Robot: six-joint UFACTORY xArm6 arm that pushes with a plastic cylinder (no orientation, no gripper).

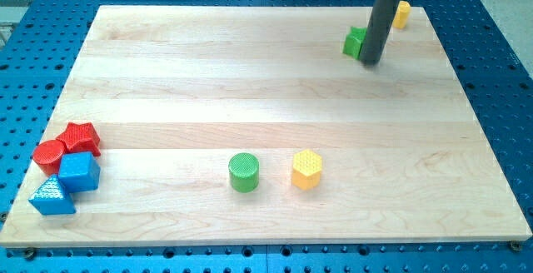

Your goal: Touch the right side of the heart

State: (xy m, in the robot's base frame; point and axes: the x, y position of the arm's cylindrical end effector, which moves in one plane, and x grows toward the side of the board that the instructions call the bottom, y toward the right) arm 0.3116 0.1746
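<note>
Yellow heart (402,13) one of eight — two per colour — my tip (371,62) beside green block (356,42), nothing grasped.

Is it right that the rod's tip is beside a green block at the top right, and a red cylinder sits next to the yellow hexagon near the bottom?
Not quite. The camera view shows my tip against the green block at the top right, but the cylinder beside the yellow hexagon is green, not red.
</note>
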